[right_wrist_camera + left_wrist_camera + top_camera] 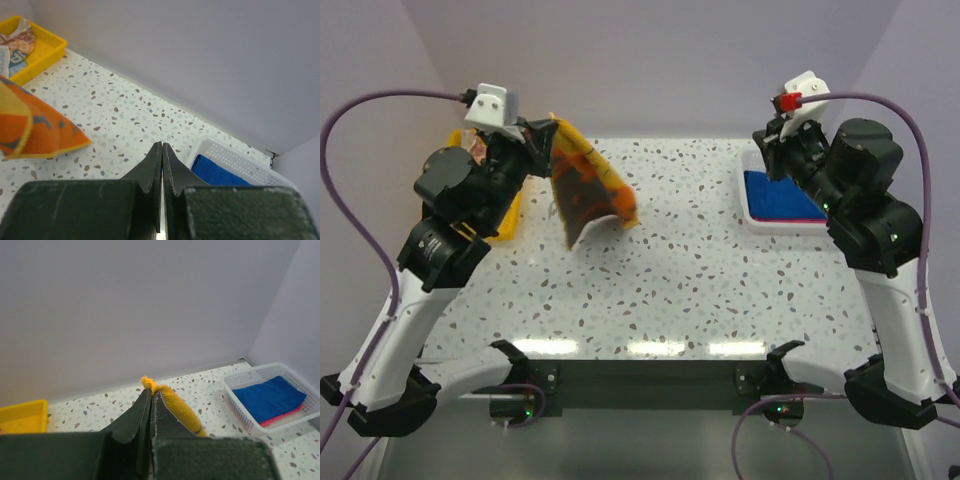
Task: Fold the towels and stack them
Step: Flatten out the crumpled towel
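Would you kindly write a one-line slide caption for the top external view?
Left gripper holds up the orange towel; right gripper, shut, hangs by the basket with the blue towel.

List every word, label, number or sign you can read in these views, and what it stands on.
No text can be read in any view.
On the printed cloth in the yellow tray: white and blue print, too blurred to tell whether it has letters.
On the orange towel: dark patches only, no writing.
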